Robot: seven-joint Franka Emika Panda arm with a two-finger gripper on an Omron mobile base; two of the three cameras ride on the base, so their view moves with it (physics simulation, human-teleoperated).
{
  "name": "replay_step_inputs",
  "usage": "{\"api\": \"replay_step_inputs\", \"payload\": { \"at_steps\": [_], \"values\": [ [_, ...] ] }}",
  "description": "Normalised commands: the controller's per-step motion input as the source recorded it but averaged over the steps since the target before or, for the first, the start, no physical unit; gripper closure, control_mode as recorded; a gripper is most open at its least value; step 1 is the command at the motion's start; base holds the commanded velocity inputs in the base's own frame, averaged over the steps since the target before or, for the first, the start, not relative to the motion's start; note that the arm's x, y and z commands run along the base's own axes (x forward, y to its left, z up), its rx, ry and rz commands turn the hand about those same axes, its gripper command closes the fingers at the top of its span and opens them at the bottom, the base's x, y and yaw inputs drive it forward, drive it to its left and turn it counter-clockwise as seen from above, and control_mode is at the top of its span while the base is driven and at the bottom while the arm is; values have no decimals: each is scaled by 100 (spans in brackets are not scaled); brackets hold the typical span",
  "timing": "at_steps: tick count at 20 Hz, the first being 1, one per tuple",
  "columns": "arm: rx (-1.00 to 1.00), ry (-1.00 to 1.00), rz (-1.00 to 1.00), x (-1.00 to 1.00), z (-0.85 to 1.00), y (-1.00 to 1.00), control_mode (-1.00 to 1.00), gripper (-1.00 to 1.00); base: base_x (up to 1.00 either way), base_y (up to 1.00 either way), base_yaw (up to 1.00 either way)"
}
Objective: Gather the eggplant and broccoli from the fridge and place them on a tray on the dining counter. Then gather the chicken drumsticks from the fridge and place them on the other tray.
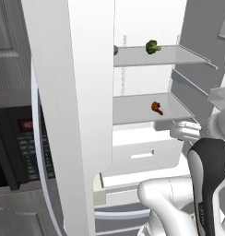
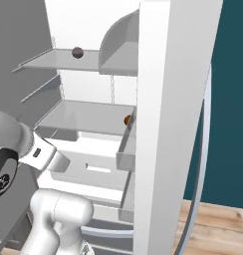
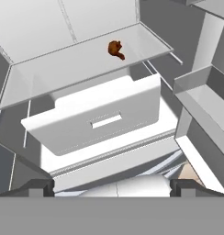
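Observation:
The fridge stands open. A green broccoli (image 1: 153, 46) lies on the upper shelf, and a dark round eggplant (image 2: 77, 52) rests on the same shelf, half hidden by the door in the left base view. One brown chicken drumstick (image 3: 115, 49) sits on the lower shelf (image 1: 137, 108), also seen as the drumstick (image 1: 156, 108). My gripper (image 3: 112, 187) is open, its fingertips (image 3: 40, 186) wide apart with nothing between them. It hovers in front of the fridge, below and short of the drumstick. The trays and the dining counter are out of view.
A white drawer (image 3: 100, 119) juts out under the lower shelf. Door bins (image 3: 205, 101) stand to the right of the hand. The open fridge door (image 1: 63, 115) rises on the left, with a black microwave (image 1: 22, 143) beyond it.

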Motion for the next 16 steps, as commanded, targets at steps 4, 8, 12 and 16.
{"api": "replay_step_inputs", "payload": {
  "at_steps": [4, 8, 12, 16],
  "values": [
    [0, 0, 0, 0, 0, 0, 100, -100, 70, -8, -1],
    [0, 8, 0, 67, 0, -8, -100, -100, 18, -3, 0],
    [-2, 14, 0, 88, 0, -12, -100, -100, 0, 0, 0],
    [-12, 17, 0, 64, 0, -15, -100, -100, 0, 0, 0]
  ]
}}
